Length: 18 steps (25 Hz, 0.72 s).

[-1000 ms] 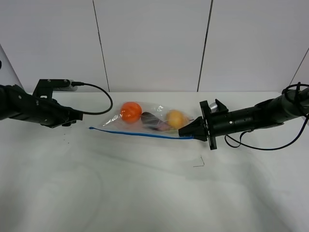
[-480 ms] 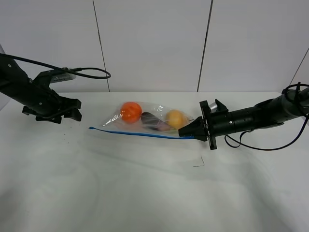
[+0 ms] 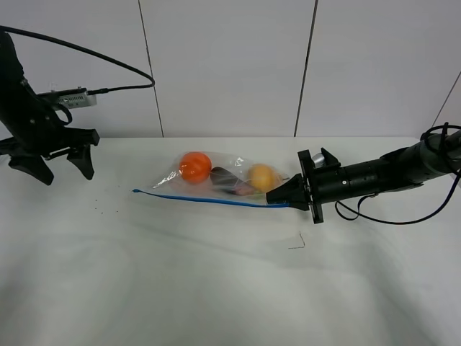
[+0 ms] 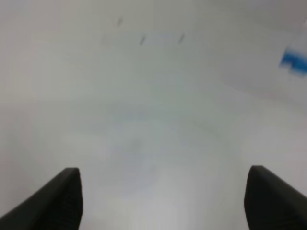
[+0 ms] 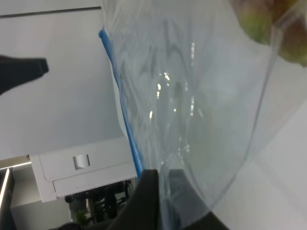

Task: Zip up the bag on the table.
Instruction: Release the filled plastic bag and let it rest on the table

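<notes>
Lying toward the bench's [image 3: 216, 288] far edge, midway along it, the crinkly clear plastic bag [image 3: 229, 167] shows round orange, purple and yellow lumps [image 3: 194, 166] through its film. The right gripper [image 3: 272, 196] pinches the end of the bag's blue zipper strip [image 3: 209, 199] between tapered black fingers [image 5: 148, 191]. Near the far left corner the left gripper [image 3: 63, 171] hangs with fingers [image 4: 62, 196] spread wide, holding nothing.

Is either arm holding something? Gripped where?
The right tool pinches the bag at the end of its blue zipper strip. The left tool is open, holding nothing.
</notes>
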Tool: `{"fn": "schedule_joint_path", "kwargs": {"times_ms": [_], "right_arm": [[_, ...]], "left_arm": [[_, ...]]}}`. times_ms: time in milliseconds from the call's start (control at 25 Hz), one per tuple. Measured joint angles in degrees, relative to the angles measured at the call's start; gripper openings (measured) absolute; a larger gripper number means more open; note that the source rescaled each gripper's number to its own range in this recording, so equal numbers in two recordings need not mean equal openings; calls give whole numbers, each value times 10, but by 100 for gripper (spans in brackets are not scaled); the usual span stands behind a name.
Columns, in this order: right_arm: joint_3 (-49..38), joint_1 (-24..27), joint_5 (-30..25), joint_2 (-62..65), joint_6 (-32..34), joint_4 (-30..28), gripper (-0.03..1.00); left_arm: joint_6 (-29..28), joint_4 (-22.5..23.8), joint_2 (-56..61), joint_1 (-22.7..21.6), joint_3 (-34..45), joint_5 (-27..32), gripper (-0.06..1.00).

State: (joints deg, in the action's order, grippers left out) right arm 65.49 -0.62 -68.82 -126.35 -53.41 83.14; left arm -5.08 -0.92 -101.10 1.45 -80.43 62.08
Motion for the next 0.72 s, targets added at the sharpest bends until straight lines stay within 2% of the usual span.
{"fn": "schedule_joint_path", "kwargs": {"times_ms": [80, 320, 480, 720], "right_arm": [[0, 0, 0, 0, 0, 0, 0], [0, 0, 0, 0, 0, -1, 0], [0, 0, 0, 0, 0, -1, 0], [0, 0, 0, 0, 0, -1, 0]], "left_arm": [[-2, 9, 1, 0, -13, 39, 100], [8, 9, 20, 0, -9, 43, 100], [32, 13, 74, 0, 26, 43, 100], [36, 13, 193, 0, 117, 43, 100]]}}
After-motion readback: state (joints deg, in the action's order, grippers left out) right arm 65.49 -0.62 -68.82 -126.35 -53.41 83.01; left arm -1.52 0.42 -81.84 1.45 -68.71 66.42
